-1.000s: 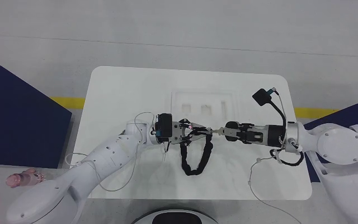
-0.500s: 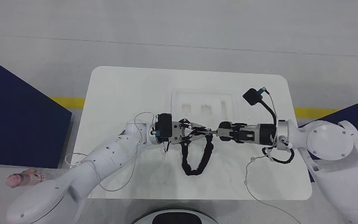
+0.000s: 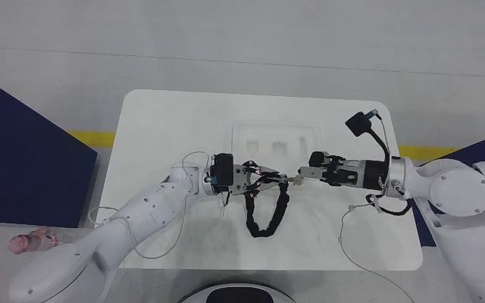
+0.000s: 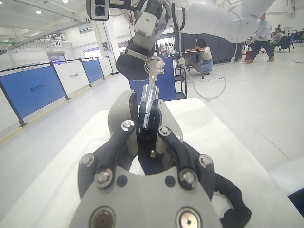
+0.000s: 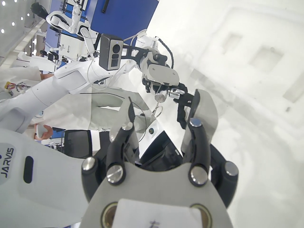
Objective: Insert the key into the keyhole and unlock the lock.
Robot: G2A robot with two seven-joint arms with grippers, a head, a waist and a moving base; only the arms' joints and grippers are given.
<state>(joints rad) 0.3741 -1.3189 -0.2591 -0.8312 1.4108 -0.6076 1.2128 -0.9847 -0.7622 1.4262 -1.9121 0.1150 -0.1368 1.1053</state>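
Left gripper (image 4: 146, 110): your fingers (image 4: 121, 110) are clenched on the lock (image 4: 147, 96), held above the worktop (image 3: 189, 129) near its centre. The black chain (image 3: 261, 220) loops toward 6 o'clock.
Key (image 4: 154, 66): its blade is in the lock's chrome cylinder, and its head points toward 3 o'clock.
Right gripper (image 5: 163, 100): your fingers (image 5: 204, 105) are spread and grasp nothing, just at 3 o'clock of the key's head.
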